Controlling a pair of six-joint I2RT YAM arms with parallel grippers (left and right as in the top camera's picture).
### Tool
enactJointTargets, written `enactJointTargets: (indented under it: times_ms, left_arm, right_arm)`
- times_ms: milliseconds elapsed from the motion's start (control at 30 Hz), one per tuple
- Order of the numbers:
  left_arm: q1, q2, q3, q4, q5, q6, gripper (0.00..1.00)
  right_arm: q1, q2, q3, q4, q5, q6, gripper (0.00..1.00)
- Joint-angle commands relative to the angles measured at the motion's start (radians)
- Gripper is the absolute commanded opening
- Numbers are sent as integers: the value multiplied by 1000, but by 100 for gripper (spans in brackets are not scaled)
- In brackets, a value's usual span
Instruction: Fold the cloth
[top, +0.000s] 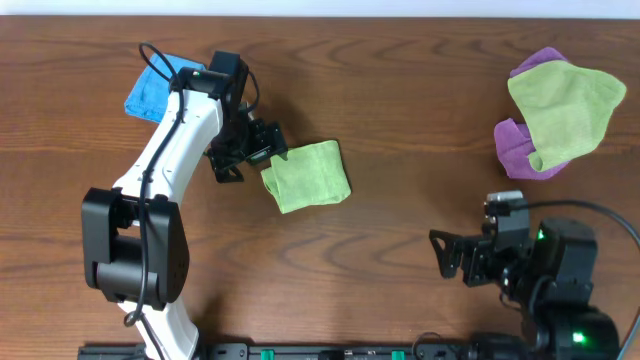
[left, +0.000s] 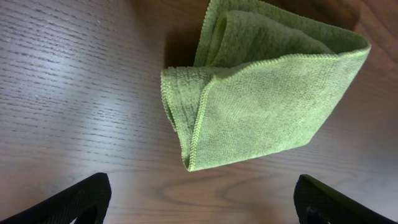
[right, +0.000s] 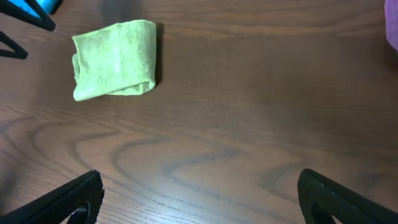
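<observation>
Jaws on our left gripper (top: 248, 158) stand wide apart and hold nothing; we start at the table's (top: 400, 60) far left corner, where a blue cloth (top: 148, 92) lies half hidden under that arm; the gripper itself hangs just to the right of it, its open side facing away from the blue cloth (top: 306, 176). We find the cloth left of the table's middle, about halfway between the far and near edges, just beside the left fingertips but not between them; in the left wrist view it lies straight ahead of the fingers (left: 74, 199), clear of both, folded into a thick pad with stitched edges stacked at its near corner. Its longer side runs roughly left to right, slightly tilted, so we judge a further fold would bring one short end across to the other. Moving right, bare wood separates it from our right gripper (top: 452, 255), which sits near the near edge, jaws likewise spread and empty, well apart from the cloth; the left arm is plainly the nearer one. Toward the far right corner a duller green cloth (top: 568, 108) lies draped over a purple cloth (top: 512, 152).
</observation>
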Motion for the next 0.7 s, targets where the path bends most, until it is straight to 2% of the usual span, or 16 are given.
enactJointTargets:
  times_ms: [0, 233, 367, 500, 667]
  left_arm:
    - [6, -30, 19, -13, 19, 14, 95]
    - [6, -212, 19, -86, -80, 56, 95]
    - [8, -354, 19, -192, -111, 59, 95]
    - [8, -459, 13, -265, -126, 29, 95]
    - [8, -594, -70, -268, -126, -35, 95]
  right_arm:
    - [-10, -10, -21, -2, -15, 43, 99]
    - [-10, -10, -23, -27, -19, 69, 99]
    - [-10, -10, -23, -27, -19, 69, 99]
    - [-10, -10, -23, -29, -19, 68, 99]
    - [-10, -10, -23, -29, -19, 69, 99]
